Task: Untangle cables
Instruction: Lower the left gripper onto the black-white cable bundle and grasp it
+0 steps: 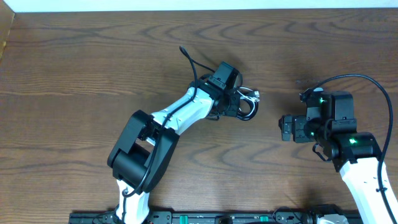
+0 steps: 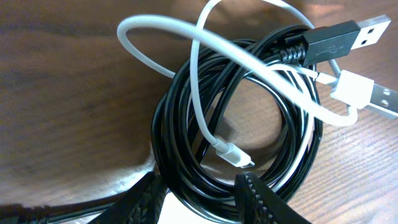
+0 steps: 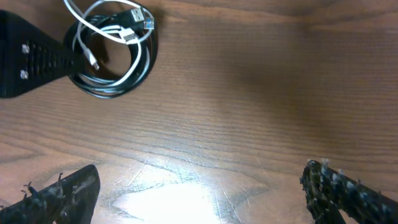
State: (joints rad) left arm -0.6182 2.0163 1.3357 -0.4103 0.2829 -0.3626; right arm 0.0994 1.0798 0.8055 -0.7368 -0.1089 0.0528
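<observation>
The black cable (image 2: 177,143) lies wound in a coil on the bench (image 3: 261,93), with the white cable (image 2: 249,62) looped through and over it and their USB plugs side by side at the coil's edge. The left claw (image 2: 200,190) straddles the coil's near arc, one finger on each side, but I cannot tell whether it pinches the strands. The right claw (image 3: 199,196) hangs with its fingers wide apart above the wood, apart from the bundle.
</observation>
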